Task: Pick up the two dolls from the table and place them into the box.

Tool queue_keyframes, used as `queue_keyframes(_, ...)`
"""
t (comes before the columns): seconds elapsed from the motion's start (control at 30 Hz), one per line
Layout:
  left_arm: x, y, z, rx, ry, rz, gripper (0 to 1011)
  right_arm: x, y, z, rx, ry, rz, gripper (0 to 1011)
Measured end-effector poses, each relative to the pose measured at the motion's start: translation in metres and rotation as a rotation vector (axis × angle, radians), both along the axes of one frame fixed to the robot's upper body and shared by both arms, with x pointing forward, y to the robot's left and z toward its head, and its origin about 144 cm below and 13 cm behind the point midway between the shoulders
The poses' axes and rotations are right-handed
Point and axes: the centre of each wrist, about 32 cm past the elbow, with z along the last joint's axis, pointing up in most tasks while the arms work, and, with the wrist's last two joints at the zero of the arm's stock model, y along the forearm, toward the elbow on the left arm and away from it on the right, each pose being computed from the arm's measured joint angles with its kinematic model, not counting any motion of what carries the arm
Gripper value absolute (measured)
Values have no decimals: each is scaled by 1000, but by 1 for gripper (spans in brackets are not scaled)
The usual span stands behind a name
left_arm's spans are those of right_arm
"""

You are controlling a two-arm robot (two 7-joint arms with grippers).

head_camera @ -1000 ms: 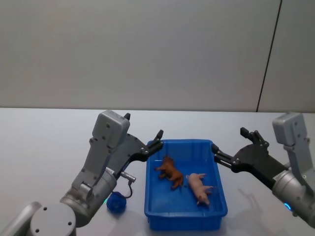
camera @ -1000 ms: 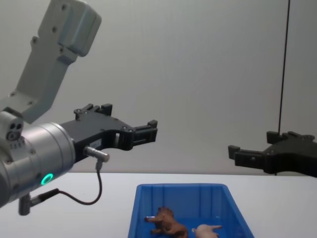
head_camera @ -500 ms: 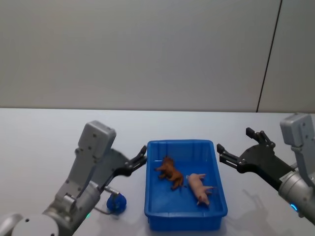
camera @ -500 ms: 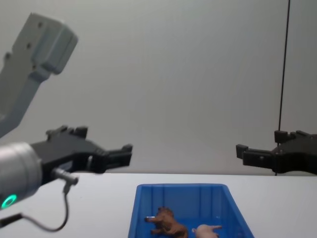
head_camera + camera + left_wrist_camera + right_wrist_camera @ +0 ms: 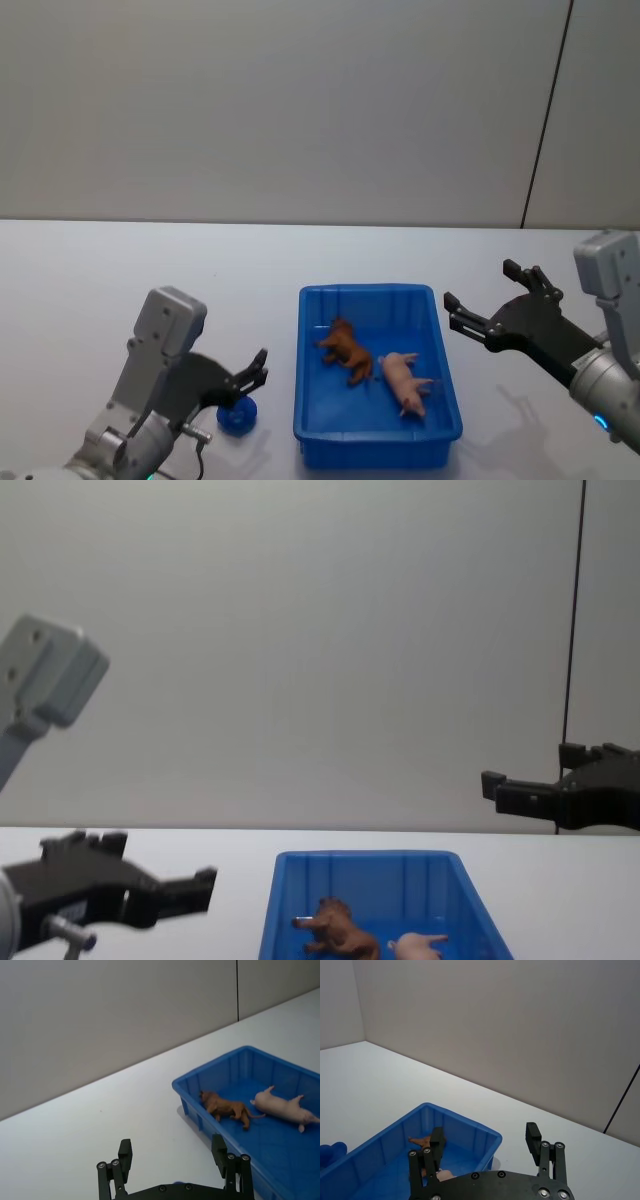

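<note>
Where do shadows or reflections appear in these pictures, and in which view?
Head view: a faint shadow lies on the table under the right claw; left wrist view: the box throws a soft shadow beside its wall, and its floor looks glossy around the pink pig.

We see the box (image 5: 378, 440) standing on the table (image 5: 100, 280), towards its near edge and a little right of the middle. Both dolls lie inside it, side by side on its floor: the shaggy doll (image 5: 346, 349) on the left, nearer the far wall, and the smooth doll (image 5: 404, 381) just to its right, nearer the near wall. A small object (image 5: 237, 416) sits on the table just left of the box's near left corner. The left gripper (image 5: 252, 373) hangs left of the box, the right gripper (image 5: 487, 316) right of it.
</note>
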Motion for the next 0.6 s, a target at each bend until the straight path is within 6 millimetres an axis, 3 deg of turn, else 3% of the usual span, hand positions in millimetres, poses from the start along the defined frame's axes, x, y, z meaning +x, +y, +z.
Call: queue_keyframes(0.6,8,17,-28,18,147,-24,1001,0,-1,0,0,0,-1,1001)
